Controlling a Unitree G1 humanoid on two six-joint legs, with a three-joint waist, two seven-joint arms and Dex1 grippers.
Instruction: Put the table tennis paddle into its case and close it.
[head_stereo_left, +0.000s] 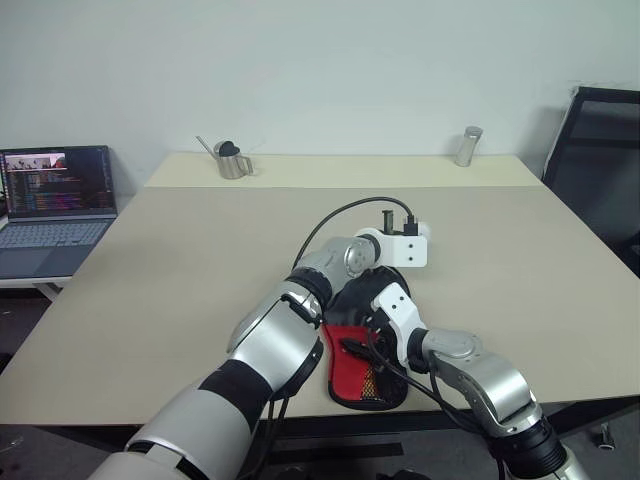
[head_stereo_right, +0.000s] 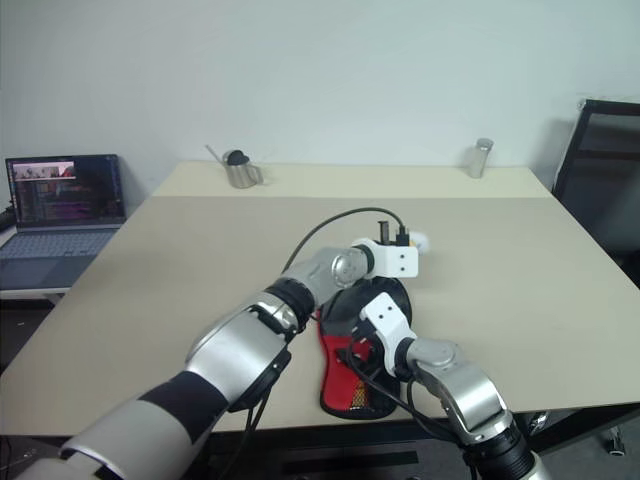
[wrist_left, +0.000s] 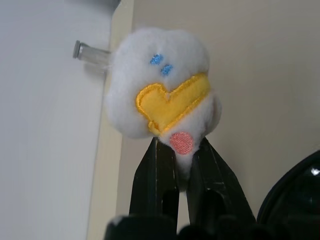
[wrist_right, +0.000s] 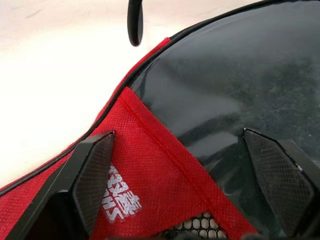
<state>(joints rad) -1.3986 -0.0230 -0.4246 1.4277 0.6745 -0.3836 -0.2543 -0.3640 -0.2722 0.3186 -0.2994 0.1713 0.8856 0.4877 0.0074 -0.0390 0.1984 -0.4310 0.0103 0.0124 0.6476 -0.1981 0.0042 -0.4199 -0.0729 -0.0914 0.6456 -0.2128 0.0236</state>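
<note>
Soft black-and-red fabric case (wrist_right: 165, 165) lies near the beige surface's (head_stereo_left: 200, 270) front edge beneath the right hand (wrist_right: 187, 175), fingers spread, while the left hand (wrist_left: 182, 170) pinches a white plush zip-charm (wrist_left: 162, 90)

Head cameras look down across the table (head_stereo_left: 180, 270); wrist cameras sit close over the case (wrist_right: 165, 165)

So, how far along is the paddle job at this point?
Done: the case lies flat at the table's near edge; whether the paddle is inside cannot be told. In hand: the left gripper is shut on a white plush charm, perhaps the zip pull, while the right gripper stands open over the case's red panel. Left: probably the zipping; the rim's state is unclear.
</note>
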